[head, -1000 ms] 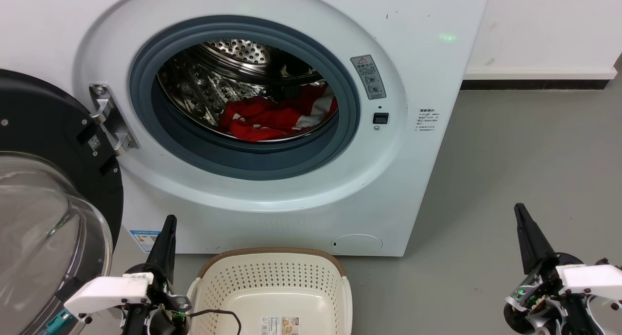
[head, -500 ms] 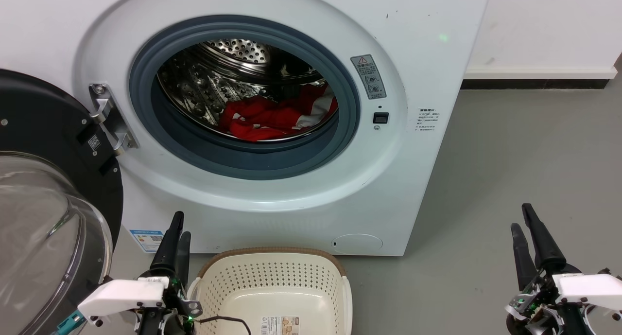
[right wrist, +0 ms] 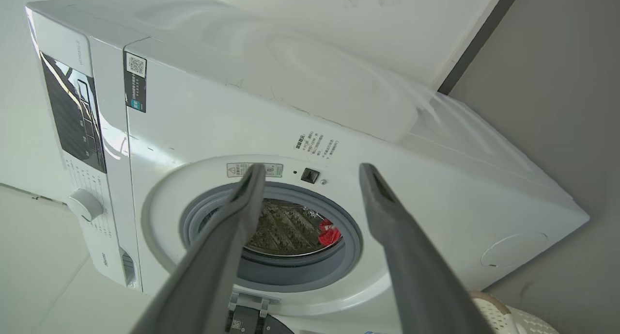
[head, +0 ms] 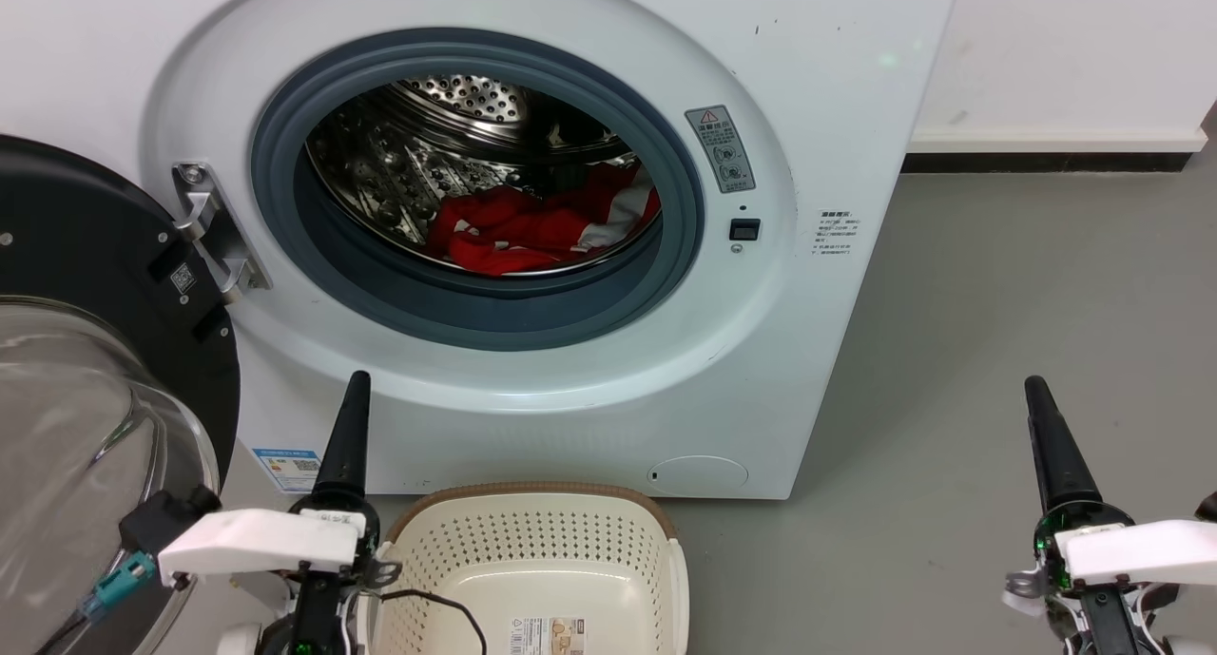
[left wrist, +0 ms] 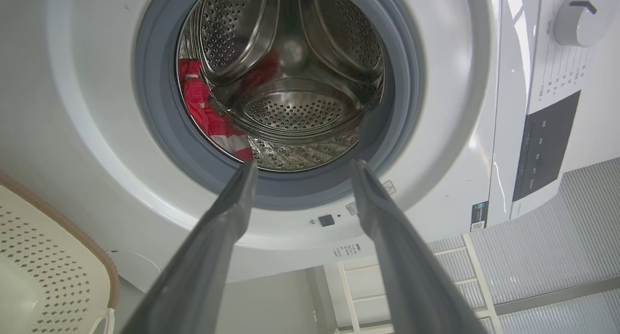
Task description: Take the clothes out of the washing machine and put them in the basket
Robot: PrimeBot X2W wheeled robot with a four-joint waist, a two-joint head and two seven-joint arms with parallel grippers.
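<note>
The left pincer point(head: 354, 389) points upward, its two dark fingers point(left wrist: 213, 246) spread apart, a white wrist housing point(head: 257, 541) just below its base. Well off to its right, the right pincer point(head: 1038, 398) stands the same way, long fingers likewise parted.

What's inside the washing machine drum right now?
Red clothes with white trim lie bunched on the floor of the perforated steel drum. The grey door seal hides the pile's lower edge, and how many garments it holds cannot be told.
</note>
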